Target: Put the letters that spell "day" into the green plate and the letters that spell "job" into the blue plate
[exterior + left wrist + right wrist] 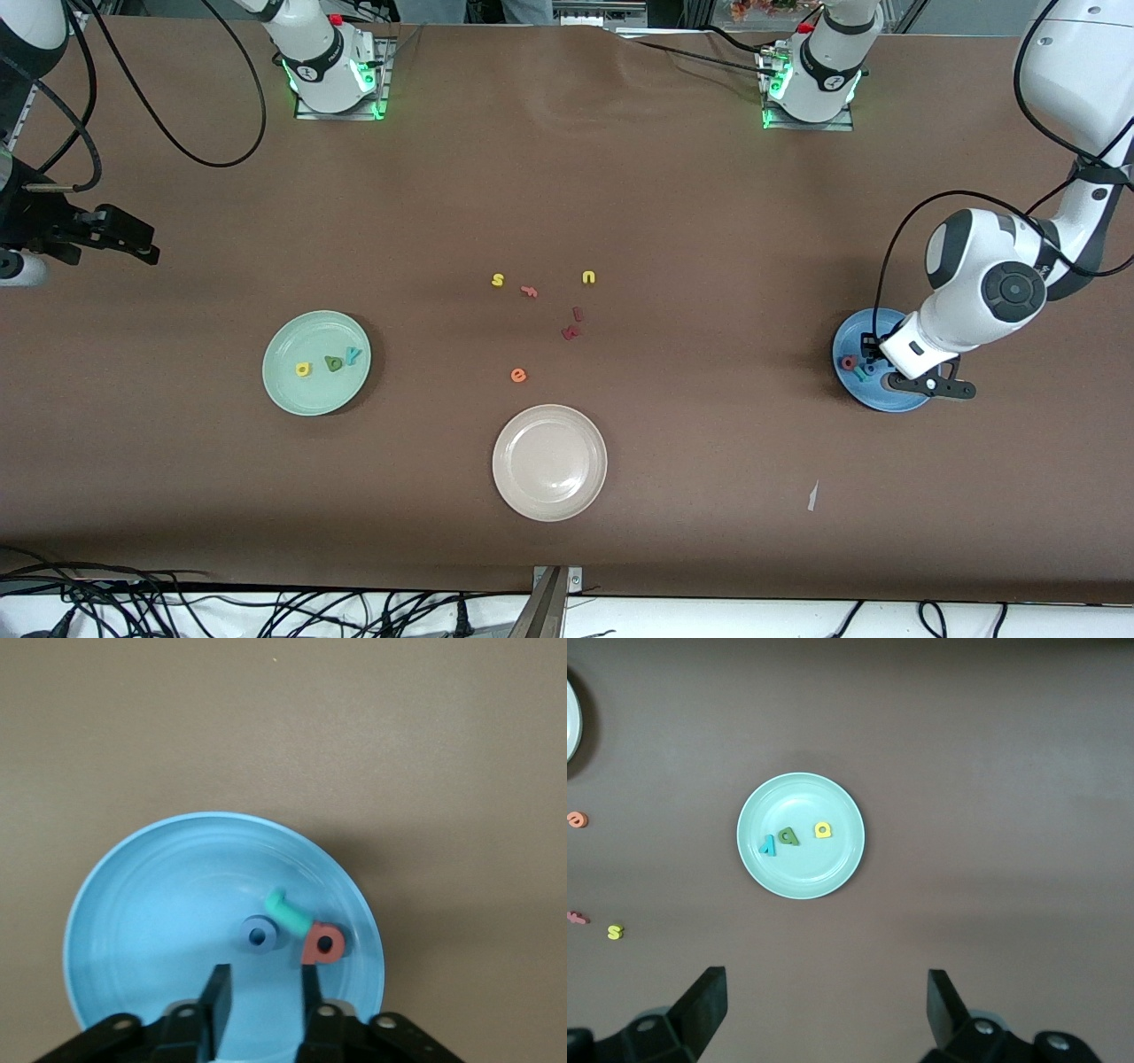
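The blue plate (861, 388) (151, 904) lies at the left arm's end of the table. In it lie the blue o (260, 935), the teal j (285, 911) and the pinkish-red b (322, 944), close together. My left gripper (930, 387) (266, 979) hangs low over this plate, open, with nothing between its fingers; one fingertip is right by the b. The green plate (292, 390) (806, 877) holds the yellow d (303, 369), dark green a (334, 362) and teal y (353, 355). My right gripper (133, 239) (827, 979) waits open, high over the right arm's end of the table.
A beige-white plate (509, 443) sits nearest the front camera at mid-table. Loose letters lie in the middle: yellow s (497, 280), pink f (530, 291), yellow u (588, 277), two dark red letters (578, 314), orange e (518, 376). A paper scrap (812, 496) lies near the front.
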Controlling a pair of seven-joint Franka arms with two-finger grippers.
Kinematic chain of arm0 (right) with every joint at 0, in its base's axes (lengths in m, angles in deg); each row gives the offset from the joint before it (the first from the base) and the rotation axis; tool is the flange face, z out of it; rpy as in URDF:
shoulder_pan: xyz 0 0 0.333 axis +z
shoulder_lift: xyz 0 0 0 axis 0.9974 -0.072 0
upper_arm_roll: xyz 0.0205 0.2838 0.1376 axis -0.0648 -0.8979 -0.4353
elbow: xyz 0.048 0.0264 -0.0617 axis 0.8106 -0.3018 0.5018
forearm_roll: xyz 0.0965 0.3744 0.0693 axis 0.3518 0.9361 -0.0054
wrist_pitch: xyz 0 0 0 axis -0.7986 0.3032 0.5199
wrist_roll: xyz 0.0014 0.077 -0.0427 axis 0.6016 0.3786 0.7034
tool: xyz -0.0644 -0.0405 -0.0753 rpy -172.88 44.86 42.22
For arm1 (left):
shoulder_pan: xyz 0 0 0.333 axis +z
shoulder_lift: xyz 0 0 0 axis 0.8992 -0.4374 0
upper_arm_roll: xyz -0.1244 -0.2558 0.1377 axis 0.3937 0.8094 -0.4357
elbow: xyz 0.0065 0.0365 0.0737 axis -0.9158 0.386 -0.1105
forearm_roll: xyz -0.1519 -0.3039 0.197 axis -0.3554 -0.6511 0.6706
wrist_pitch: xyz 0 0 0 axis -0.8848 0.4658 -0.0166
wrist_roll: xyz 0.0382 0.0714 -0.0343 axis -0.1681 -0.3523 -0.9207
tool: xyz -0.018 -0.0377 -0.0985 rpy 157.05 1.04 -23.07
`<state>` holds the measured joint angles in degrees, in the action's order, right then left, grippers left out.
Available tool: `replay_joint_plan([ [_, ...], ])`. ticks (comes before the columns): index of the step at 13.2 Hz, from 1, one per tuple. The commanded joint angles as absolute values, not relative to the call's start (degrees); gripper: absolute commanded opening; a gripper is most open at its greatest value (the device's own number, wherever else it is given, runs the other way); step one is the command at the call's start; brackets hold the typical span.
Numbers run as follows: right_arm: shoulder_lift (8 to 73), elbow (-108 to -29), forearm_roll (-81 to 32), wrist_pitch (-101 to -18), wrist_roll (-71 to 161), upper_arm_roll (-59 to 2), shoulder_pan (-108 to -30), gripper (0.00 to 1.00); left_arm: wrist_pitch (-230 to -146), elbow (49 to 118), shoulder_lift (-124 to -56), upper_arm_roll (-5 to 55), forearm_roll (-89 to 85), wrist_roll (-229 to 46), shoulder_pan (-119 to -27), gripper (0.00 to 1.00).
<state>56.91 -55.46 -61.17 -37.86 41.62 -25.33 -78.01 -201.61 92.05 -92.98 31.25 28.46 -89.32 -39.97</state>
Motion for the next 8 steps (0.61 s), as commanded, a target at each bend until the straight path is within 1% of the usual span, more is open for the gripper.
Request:
replay_joint_plan([
  [1,57.1,-54.3,-61.5,-36.0,41.2,-24.6,-78.0,1.0,-195.3,87.0,-92.8,31.8,28.7,-88.5,-40.5,1.0],
  [3,57.2,-54.2,-63.0,-33.4,41.3,-24.8,-78.0,1.0,-189.7,82.9,-92.9,32.5,28.4,-88.8,-41.6,1.0],
  [6,57.1,-54.2,-63.3,-33.2,41.1,-24.7,-77.8,1.0,-181.5,77.5,-92.8,32.6,28.3,-89.4,-45.8,1.0],
  [8,57.1,-54.2,-63.3,-33.2,41.3,-23.3,-78.0,1.0,-174.5,71.7,-92.8,32.6,28.0,-91.0,-48.5,1.0],
])
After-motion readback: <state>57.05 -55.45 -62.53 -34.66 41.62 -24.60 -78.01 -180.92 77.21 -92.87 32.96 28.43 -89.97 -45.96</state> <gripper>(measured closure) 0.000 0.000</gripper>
